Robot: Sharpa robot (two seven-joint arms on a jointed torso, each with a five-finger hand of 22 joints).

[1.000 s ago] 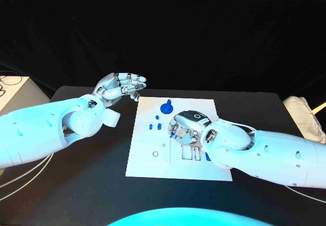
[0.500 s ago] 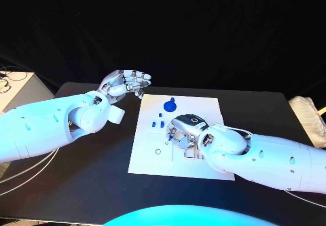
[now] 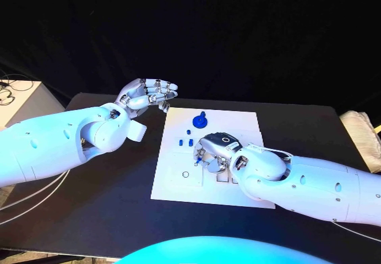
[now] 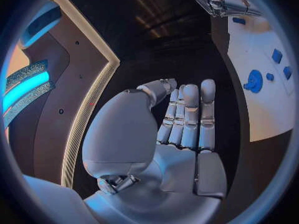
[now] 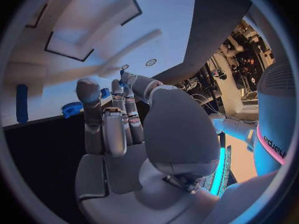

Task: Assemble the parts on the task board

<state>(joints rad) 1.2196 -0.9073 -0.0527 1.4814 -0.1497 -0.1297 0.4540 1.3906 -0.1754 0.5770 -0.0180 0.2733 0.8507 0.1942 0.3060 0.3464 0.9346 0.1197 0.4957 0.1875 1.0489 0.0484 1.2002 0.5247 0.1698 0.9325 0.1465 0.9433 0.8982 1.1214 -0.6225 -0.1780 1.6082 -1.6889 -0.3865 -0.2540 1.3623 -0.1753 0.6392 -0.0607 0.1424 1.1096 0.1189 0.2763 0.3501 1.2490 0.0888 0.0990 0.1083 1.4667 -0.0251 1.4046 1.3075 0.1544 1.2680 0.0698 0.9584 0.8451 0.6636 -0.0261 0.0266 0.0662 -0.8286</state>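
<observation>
One partial marking is readable: in the right wrist view, dark lowercase letters on the white robot arm [image 5: 274, 134] run along its curve beside a pink stripe, upside down, reading "harpa"; the rest is cut off at the rim of the picture. The task board [image 3: 238, 124] carries outlined shapes only, no legible lettering or numbers. The blue parts [image 3: 199, 121] are unmarked. No brand or label can be made out on either hand in the head view.

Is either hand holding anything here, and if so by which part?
Left hand holds nothing. Right hand seems to pinch a small blue part; where cannot be told.
</observation>
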